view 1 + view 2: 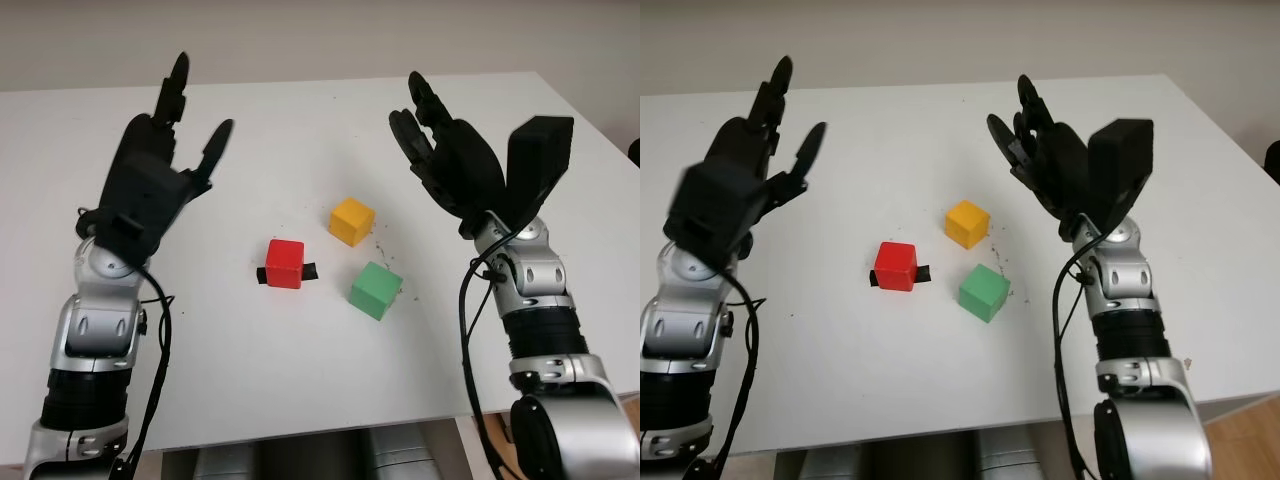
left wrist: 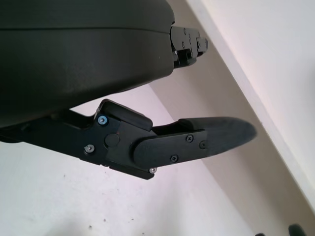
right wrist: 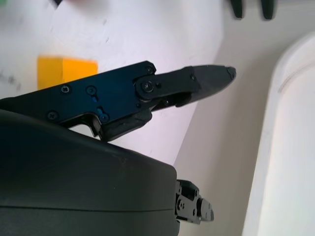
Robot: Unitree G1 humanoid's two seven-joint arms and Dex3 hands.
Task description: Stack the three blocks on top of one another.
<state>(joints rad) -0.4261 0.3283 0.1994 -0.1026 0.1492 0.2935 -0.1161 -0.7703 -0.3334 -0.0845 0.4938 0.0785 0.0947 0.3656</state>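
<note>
- Blocks: three on the white table (image 1: 300, 400), none stacked, each sitting flat on the surface, all separate with gaps between them.
- red block (image 1: 285, 263) is leftmost of the group, near table centre. A small black piece (image 1: 309, 270) pokes out from under/behind it on both sides; cannot tell what it is.
- yellow block (image 1: 352, 220) sits farther back and right of the red one.
- green block (image 1: 376, 290) is nearest the robot, right of red and in front of yellow, turned a bit diagonal to the table edge.
- Some small dark specks on the table around green and yellow.
- left hand (image 1: 160, 160) raised above the left side of the table, well apart from the blocks, holding nothing, open. Its finger (image 2: 197, 140) shows in the left wrist view against the table edge and wall.
- right hand (image 1: 445, 150) raised above the right side of the table, beyond and right of the yellow block, open, nothing in it. In the right wrist view the yellow block (image 3: 66, 73) shows past a finger (image 3: 197, 83).
- Nothing lies between either hand and the blocks; only bare table.
- Count: 3 blocks (1 red, 1 yellow, 1 green), 2 hands, 1 table.
- Beige wall (image 1: 320, 40) behind the far table edge.
</note>
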